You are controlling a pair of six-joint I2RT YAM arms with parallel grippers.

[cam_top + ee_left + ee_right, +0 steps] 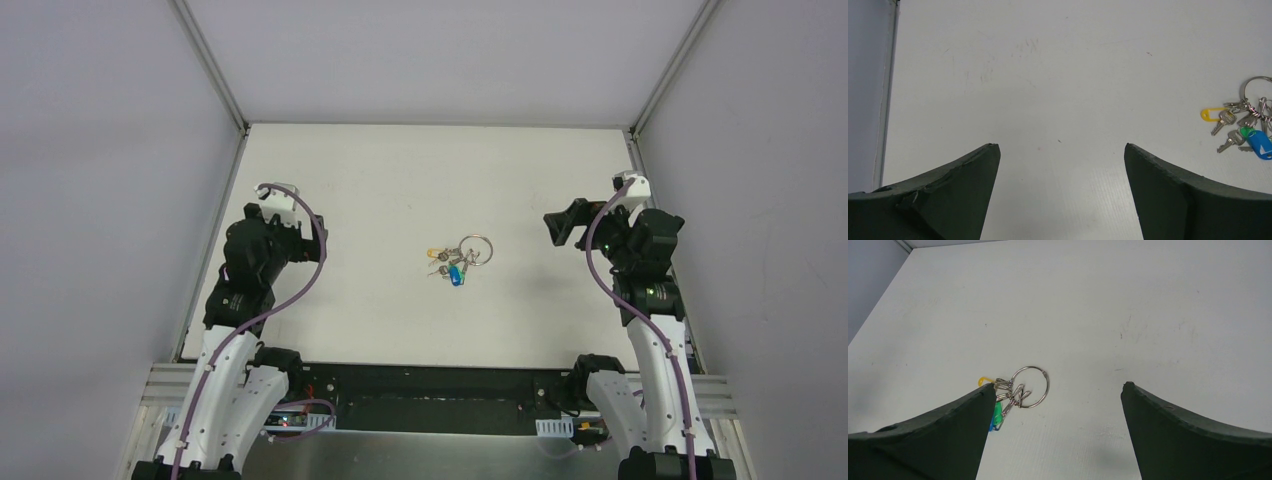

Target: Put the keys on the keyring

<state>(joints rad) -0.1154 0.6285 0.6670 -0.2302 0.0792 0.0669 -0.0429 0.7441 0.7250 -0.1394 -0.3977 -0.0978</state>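
Observation:
The keyring (477, 245) lies flat near the middle of the table, a thin silver ring (1030, 386) with a fan of small silver keys (1233, 127) and a blue key (1261, 144) tag. The yellow key (1212, 114) tag and the green key (1246, 131) tag lie in the same bunch. I cannot tell whether they are threaded on the ring. My left gripper (1060, 146) is open over bare table, well left of the bunch. My right gripper (1058, 385) is open too, right of the ring, and its left finger (968, 425) hides part of the keys.
The white table (400, 180) is boxed in by grey walls, with metal rails (210, 65) along the left and right edges. The wall's foot runs beside the left gripper (298, 238). The right gripper (563, 225) sits near the right edge.

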